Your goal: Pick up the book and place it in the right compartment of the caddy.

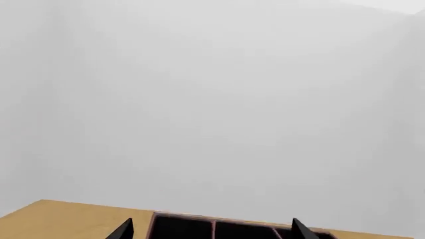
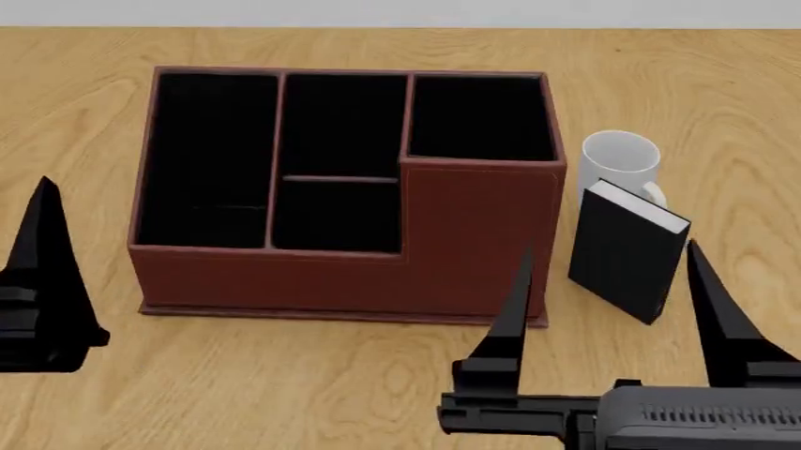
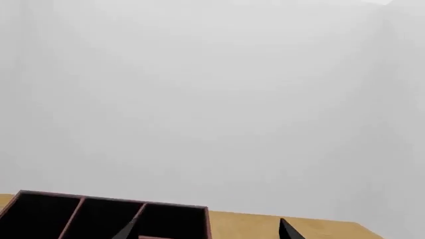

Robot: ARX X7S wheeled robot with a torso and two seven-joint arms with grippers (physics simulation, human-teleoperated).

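The black book (image 2: 626, 248) stands upright on the wooden table, just right of the caddy (image 2: 470, 239) and in front of a white mug. The caddy's right compartment (image 2: 481, 117) is the tall black-lined section at its back right. My right gripper (image 2: 607, 295) is open and empty, low in front of the book, its fingers apart on either side of the caddy's right corner. My left gripper (image 2: 44, 272) shows as one dark finger at the left edge, beside the caddy's left wall. In the left wrist view its fingertips (image 1: 123, 230) stand wide apart with nothing between them. The caddy shows in both wrist views (image 1: 212, 229) (image 3: 99, 216).
A white mug (image 2: 620, 161) stands behind the book, close to the caddy's right wall. The table (image 2: 313, 384) spreads in front of the caddy. A pale grey wall fills most of both wrist views.
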